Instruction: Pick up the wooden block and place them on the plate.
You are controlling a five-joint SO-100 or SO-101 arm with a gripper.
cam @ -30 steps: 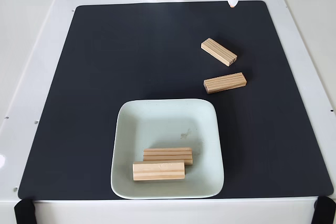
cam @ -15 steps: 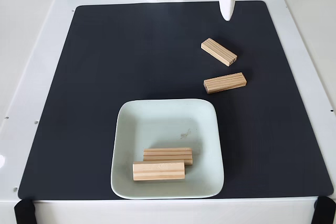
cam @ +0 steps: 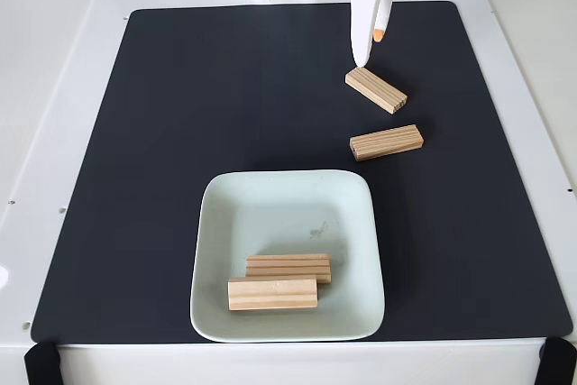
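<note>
Two wooden blocks (cam: 279,281) already lie in the plate (cam: 225,223); two more (cam: 386,142) (cam: 376,89) wait on the mat (cam: 180,114). Our gripper (cam: 370,47) hovers by the far one, jaws well open. We risk nudging its corner and skewing it.
</note>
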